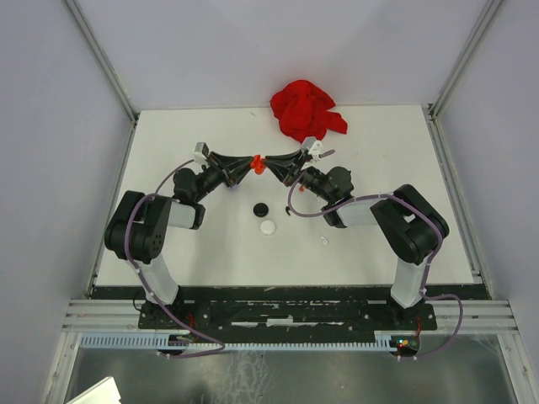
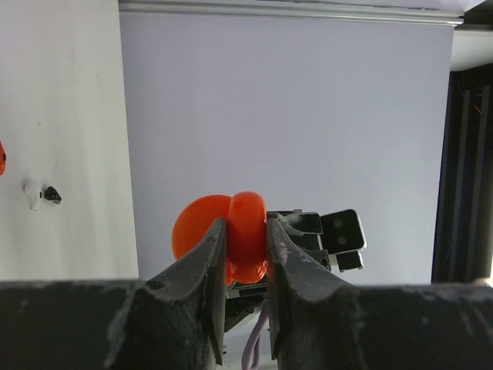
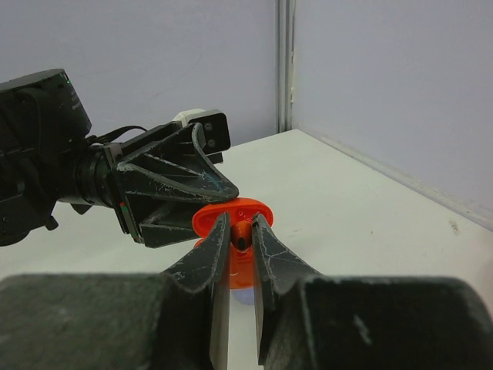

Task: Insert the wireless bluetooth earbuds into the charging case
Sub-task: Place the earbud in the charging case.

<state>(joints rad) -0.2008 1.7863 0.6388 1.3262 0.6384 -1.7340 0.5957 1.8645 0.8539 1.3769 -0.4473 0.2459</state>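
Observation:
My left gripper (image 1: 251,165) is shut on an open red charging case (image 1: 258,162), held above the table's far middle. In the left wrist view the case (image 2: 246,231) sits pinched between the fingers, its round lid (image 2: 192,227) to the left. My right gripper (image 1: 269,166) faces it and is shut on a tiny red earbud (image 3: 242,235), held right at the open case (image 3: 254,210). A white earbud (image 2: 32,194) and a black earbud (image 2: 51,195) lie on the table. A small white earbud (image 1: 324,241) lies near the right arm.
A crumpled red cloth (image 1: 305,109) lies at the table's back edge. A black disc (image 1: 261,208) and a white disc (image 1: 268,226) lie on the table below the grippers. Grey walls enclose the table on three sides.

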